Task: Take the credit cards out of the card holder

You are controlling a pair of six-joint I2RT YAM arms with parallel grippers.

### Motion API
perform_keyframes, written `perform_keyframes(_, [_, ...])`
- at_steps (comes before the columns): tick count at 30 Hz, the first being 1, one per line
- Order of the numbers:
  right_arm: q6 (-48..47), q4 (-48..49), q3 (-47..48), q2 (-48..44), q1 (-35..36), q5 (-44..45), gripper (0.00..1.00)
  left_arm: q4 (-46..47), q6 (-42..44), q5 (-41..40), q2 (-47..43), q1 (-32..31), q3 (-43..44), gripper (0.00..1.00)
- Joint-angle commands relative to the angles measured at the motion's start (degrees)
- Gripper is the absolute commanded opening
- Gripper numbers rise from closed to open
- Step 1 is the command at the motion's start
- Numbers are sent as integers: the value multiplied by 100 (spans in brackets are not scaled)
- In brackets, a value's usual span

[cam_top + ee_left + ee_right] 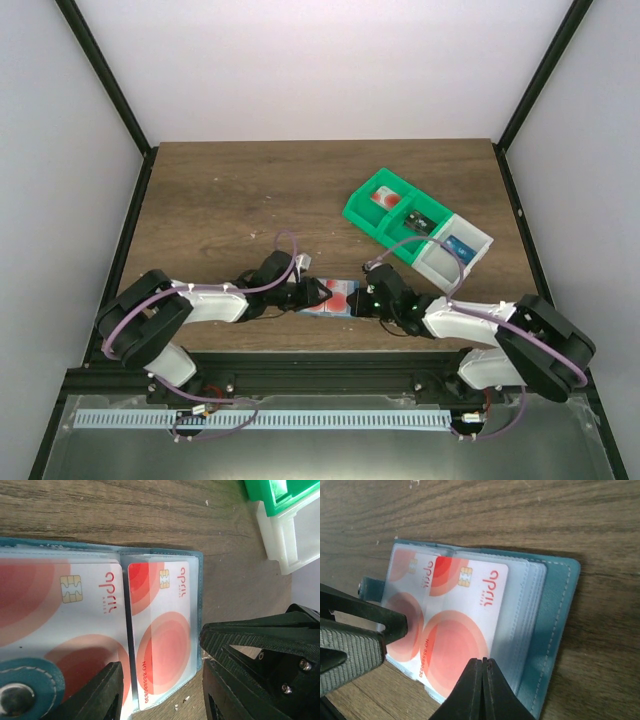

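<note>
the small flat teal-blue card holder (556,605) lies open on the dark wooden table (220,200), close to the near edge and between the two arms. its clear slot pockets face up, and the pale plastic credit cards (465,612) with red round marks sit in them, two overlapping on top. the right gripper (483,666) is closed tight, finger against finger, with its tips at the near end of the front card; whether it pinches that card cannot be told. the left gripper (392,637) has its jaws about half apart, one fingertip (395,622) resting on the sleeve over the other card, nothing clearly clamped. well apart, toward the far right, stands a green plastic compartment bin (375,232) beside a white one (440,272).
</note>
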Motion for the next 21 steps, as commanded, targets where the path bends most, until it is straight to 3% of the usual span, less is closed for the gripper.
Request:
perform_keyframes(1, [49,159,214,139,35,94,1,182,68,-50,87,35,-95,46])
perform_keyframes(11, [110,305,46,774,35,125,0,327,119,117,354,33,-93,45])
perform_keyframes(21, [247,517,-191,820,35,93,1,603,-23,288,459,35,-121,35])
